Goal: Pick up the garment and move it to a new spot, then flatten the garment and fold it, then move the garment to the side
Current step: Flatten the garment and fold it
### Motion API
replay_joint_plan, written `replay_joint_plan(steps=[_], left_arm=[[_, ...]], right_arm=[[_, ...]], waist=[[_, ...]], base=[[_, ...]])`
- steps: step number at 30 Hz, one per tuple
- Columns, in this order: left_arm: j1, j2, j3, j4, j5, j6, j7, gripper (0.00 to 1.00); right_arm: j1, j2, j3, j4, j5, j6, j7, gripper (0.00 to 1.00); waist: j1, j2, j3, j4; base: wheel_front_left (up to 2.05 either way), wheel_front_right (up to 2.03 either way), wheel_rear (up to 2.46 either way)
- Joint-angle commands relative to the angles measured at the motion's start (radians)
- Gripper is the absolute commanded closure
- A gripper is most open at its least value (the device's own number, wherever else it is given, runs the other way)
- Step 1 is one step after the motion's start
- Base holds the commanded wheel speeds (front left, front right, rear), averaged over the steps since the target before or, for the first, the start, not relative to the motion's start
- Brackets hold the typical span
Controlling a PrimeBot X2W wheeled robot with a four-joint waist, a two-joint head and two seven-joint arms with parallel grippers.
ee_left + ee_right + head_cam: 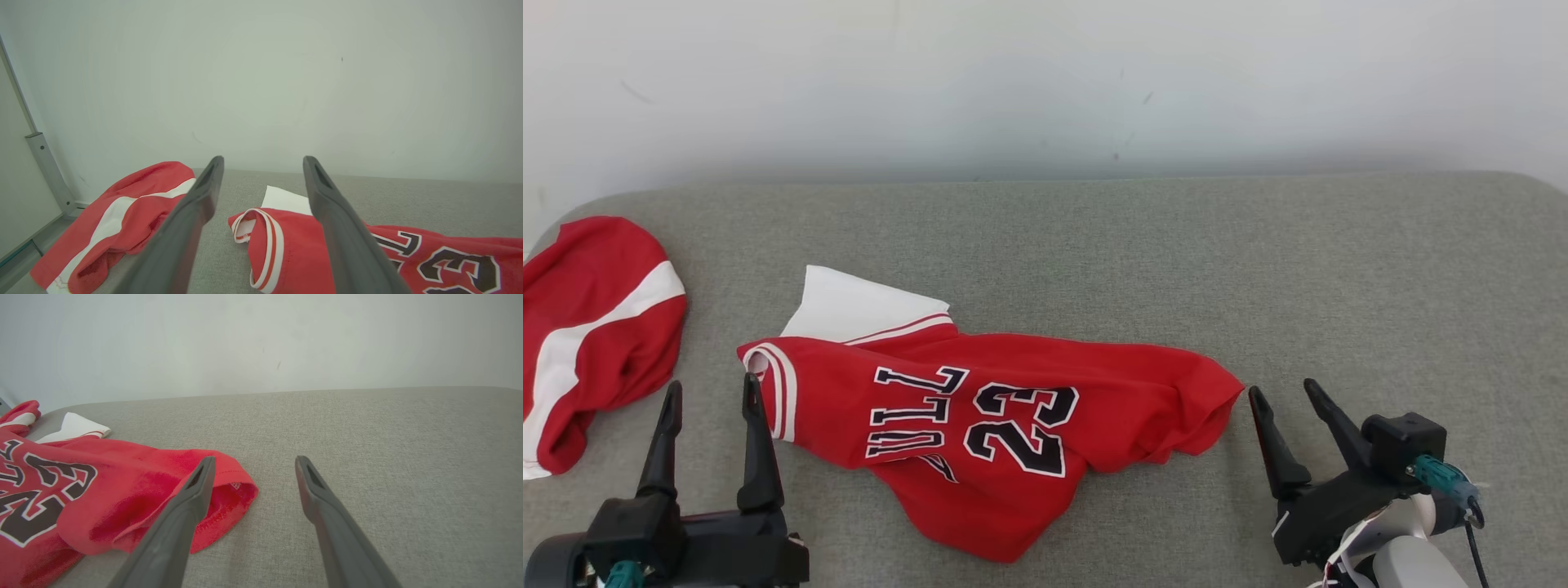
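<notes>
The garment (980, 425) is a red jersey with black "23" lettering and white trim, lying crumpled on the grey cushion (1143, 261) in front of me. Its striped armhole (261, 241) faces my left gripper (709, 394), which stands open just left of it with nothing between the fingers. My right gripper (1284, 390) is open too, just off the jersey's right hem (233, 486). In the right wrist view the left finger (192, 502) overlaps the hem's edge. A white part (849, 309) of the jersey pokes out at the back left.
A second red cloth with a white stripe (588, 335) lies bunched at the cushion's far left edge. A pale wall (1045, 82) runs behind the cushion. A metal frame post (45, 171) stands by the left wall.
</notes>
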Motion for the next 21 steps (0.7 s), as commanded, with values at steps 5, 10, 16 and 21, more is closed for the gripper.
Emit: replay_joint_plan(steps=[5, 10, 16, 21], left_arm=[[0.031, -0.009, 0.029, -0.021, 0.015, -0.004, -0.005, 0.0], [0.033, -0.022, 0.037, -0.021, 0.021, -0.013, -0.005, 0.0], [0.032, -0.037, 0.039, -0.012, 0.024, -0.023, -0.005, 0.0], [0.023, -0.043, 0.04, -0.002, 0.026, -0.035, -0.005, 0.0]], right_arm=[[0.031, -0.026, 0.057, -0.086, 0.075, 0.0, 0.126, 0.0], [0.056, -0.037, 0.089, -0.176, 0.125, 0.0, 0.253, 0.0], [0.071, -0.039, 0.094, -0.197, 0.169, 0.0, 0.376, 0.0], [0.062, -0.032, 0.089, -0.151, 0.17, 0.0, 0.394, 0.0]], waist=[[0.0, 0.0, -0.002, 0.02], [0.0, 0.0, -0.002, 0.036], [0.0, 0.0, -0.004, 0.061], [0.0, 0.0, -0.006, 0.082]], base=[[0.0, 0.0, 0.0], [0.0, 0.0, 0.0], [0.0, 0.0, 0.0], [0.0, 0.0, 0.0]])
